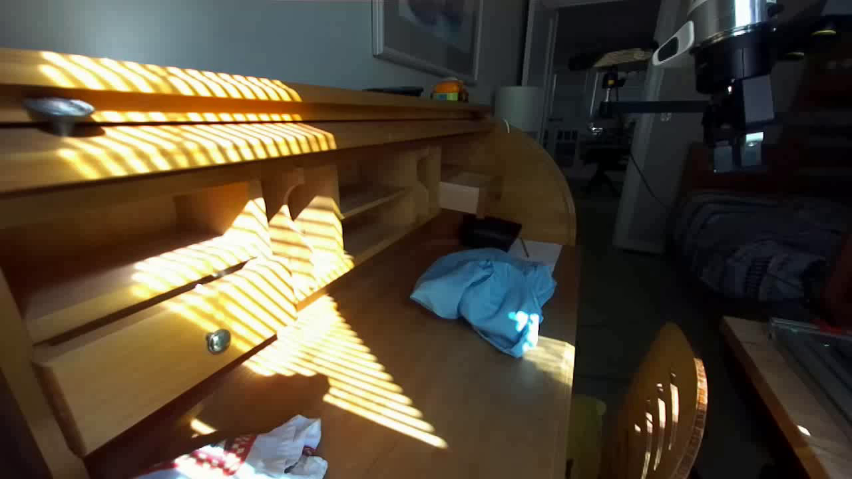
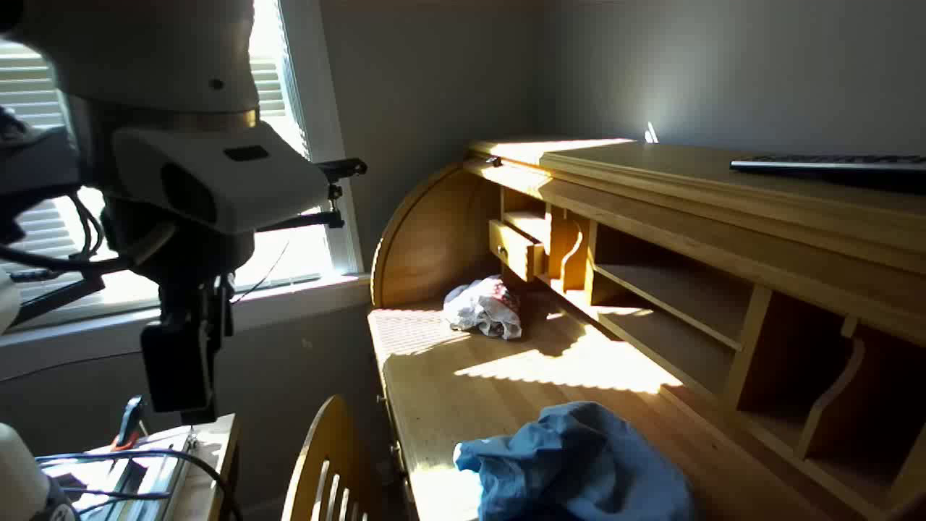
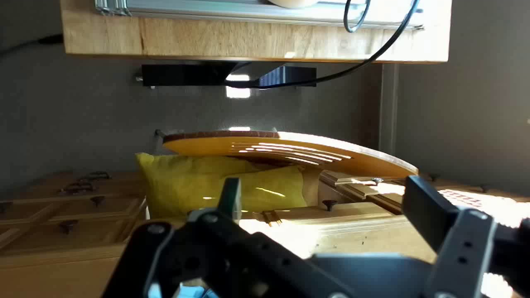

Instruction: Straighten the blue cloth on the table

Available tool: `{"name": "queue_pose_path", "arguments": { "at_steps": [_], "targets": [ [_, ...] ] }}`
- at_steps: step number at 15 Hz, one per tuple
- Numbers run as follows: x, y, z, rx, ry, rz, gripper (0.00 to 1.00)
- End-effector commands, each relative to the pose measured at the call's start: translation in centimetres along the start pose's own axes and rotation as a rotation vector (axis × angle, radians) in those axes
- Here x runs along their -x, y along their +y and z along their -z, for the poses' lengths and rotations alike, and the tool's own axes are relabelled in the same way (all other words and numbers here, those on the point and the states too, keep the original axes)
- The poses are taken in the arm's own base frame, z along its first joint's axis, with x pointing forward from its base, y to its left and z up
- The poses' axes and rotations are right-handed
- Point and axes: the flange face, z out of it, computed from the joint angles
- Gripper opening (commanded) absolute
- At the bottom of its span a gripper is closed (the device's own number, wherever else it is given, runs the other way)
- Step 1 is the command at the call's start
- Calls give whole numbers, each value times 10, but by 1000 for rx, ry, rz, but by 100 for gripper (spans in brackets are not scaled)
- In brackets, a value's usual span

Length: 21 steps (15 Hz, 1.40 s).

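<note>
The blue cloth lies crumpled in a heap on the wooden desk top in both exterior views (image 1: 486, 289) (image 2: 579, 470). A small bit of the blue cloth (image 3: 192, 291) shows at the bottom of the wrist view, mostly hidden by the gripper. The desk top (image 1: 399, 392) serves as the table. My gripper (image 3: 325, 194) is open, with its fingers wide apart and nothing between them. In the exterior views, the gripper (image 1: 737, 159) (image 2: 189, 412) hangs in the air off the desk's front side, apart from the cloth.
A white and red cloth (image 1: 266, 452) (image 2: 483, 307) lies crumpled on the desk. A wooden chair (image 1: 665, 406) (image 3: 290, 151) with a yellow cushion (image 3: 178, 186) stands at the desk's front. Cubbyholes and an open small drawer (image 2: 514, 250) line the back. A side table (image 3: 248, 39) stands opposite.
</note>
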Motion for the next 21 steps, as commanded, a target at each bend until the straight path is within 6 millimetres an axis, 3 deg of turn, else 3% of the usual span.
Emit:
{"name": "queue_pose_path", "arguments": {
  "at_steps": [1, 6, 8, 16, 21],
  "targets": [
    [0, 0, 1, 0, -1, 0, 100],
    [0, 0, 1, 0, -1, 0, 100],
    [-15, 0, -8, 53, 33, -20, 100],
    [-124, 3, -77, 62, 203, -342, 100],
    [-173, 11, -105, 0, 288, -521, 100]
  ]
}}
